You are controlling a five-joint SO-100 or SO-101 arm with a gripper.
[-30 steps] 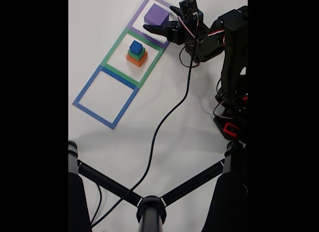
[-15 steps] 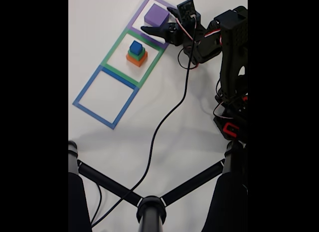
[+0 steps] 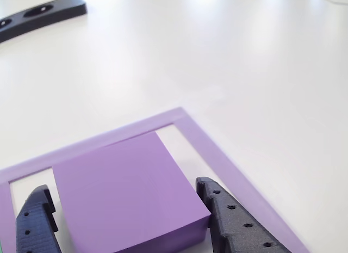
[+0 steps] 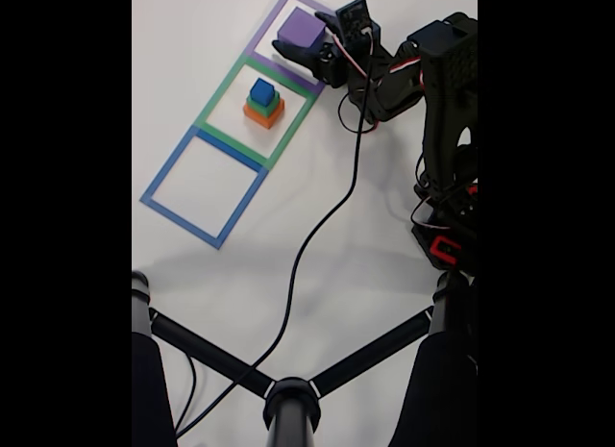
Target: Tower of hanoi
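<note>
— Other view first: what's the gripper (image 3: pixel 128 223) doing?
— Its two black fingers (image 3: pixel 231 223) stand spread, one on each side of the purple block (image 3: pixel 128 193), with a gap visible only at the left one. Nothing is clamped. The block sits inside the purple frame (image 3: pixel 201 136) on the white table (image 3: pixel 244 57).
— And the fixed view?
— Same story from above: the gripper (image 4: pixel 306 36) straddles the purple block (image 4: pixel 300 27) in the purple frame (image 4: pixel 272 22), at the far end of the row. The green frame (image 4: pixel 223 89) beside it holds a stack (image 4: pixel 262 103), blue on green on orange. The blue frame (image 4: pixel 165 173) is bare inside.
— So which step?
— Grasping the big block, I'd judge. Next the fingers should close squarely on its sides; whether they sit low enough is hard to tell from here.
</note>
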